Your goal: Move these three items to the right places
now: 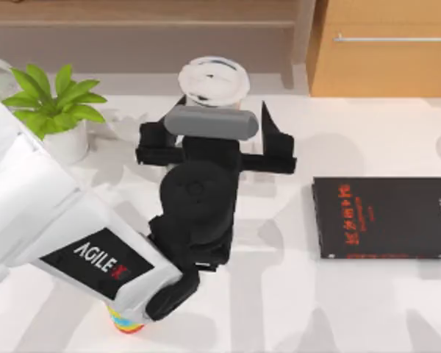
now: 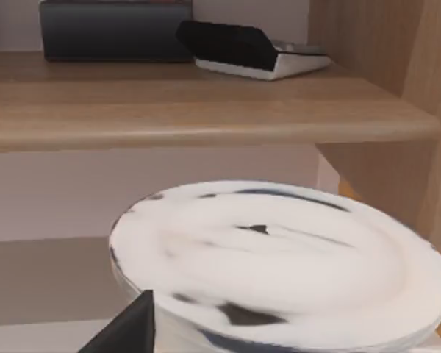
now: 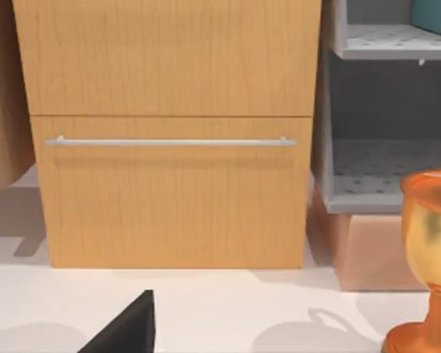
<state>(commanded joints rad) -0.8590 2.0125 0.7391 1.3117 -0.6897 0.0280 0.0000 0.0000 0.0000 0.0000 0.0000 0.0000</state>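
Note:
The cup's white lid (image 1: 214, 81) shows at the back middle of the table, its body hidden beneath it. My left gripper (image 1: 223, 107) is open, its black fingers (image 1: 266, 110) spread wide on either side of the cup, just in front of it. In the left wrist view the lid (image 2: 279, 257) looms close, with one fingertip (image 2: 128, 331) beside it. The large black book (image 1: 382, 217) with red lettering lies flat at the right. One black fingertip (image 3: 128, 327) of my right gripper shows far to one side, facing a wooden drawer (image 3: 169, 184).
A potted plant (image 1: 55, 110) stands at the back left. A striped colourful thing (image 1: 125, 323) peeks from under my left arm. A wooden shelf (image 2: 191, 103) runs behind the cup. An orange-gold trophy (image 3: 430, 265) stands near a grey shelf unit (image 3: 382, 176).

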